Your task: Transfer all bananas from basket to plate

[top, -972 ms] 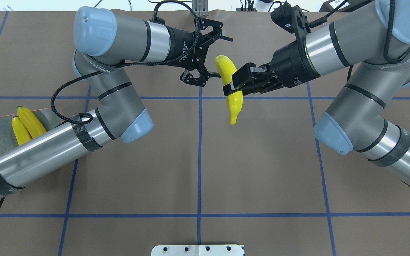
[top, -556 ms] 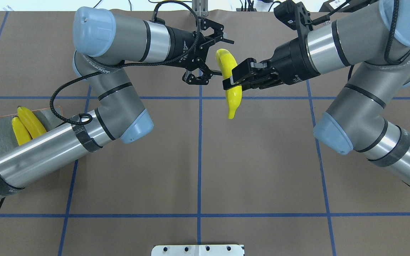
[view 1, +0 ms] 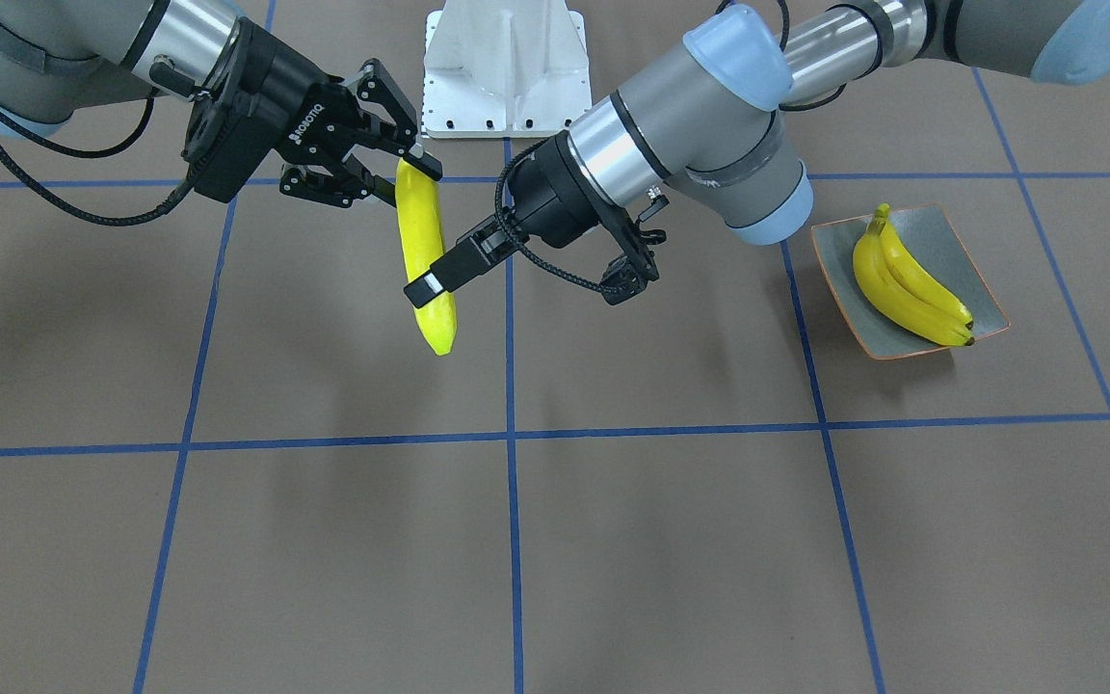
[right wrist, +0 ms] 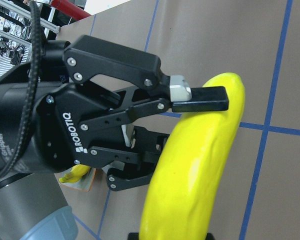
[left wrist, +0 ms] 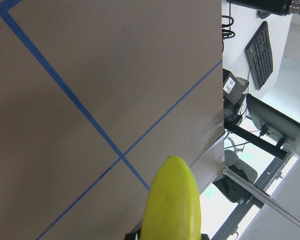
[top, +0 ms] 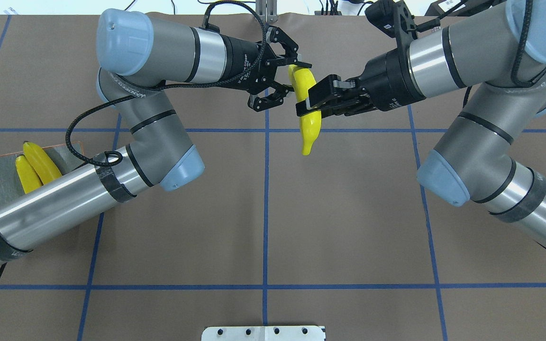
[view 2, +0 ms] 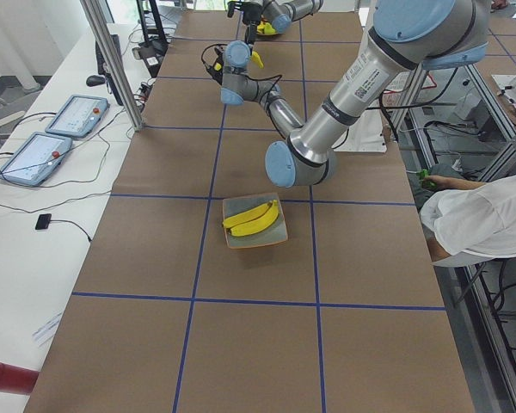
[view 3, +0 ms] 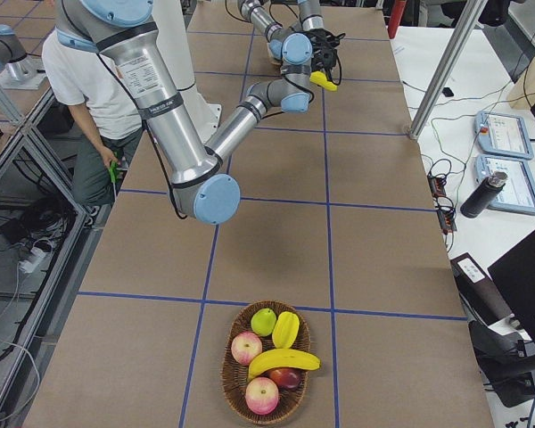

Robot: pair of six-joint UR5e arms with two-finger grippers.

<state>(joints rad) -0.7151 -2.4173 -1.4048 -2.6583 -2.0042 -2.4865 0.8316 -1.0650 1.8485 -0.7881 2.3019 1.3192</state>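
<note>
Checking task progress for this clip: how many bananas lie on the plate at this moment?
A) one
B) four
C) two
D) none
C: two bananas lie side by side on the plate, while a third banana is in the air, gripped by the right hand.

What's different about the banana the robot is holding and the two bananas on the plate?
The held banana hangs in the air, pinched by the right gripper; the plate bananas lie on the plate. The held banana is alone; the plate bananas touch side by side. All are yellow and curved.
</note>
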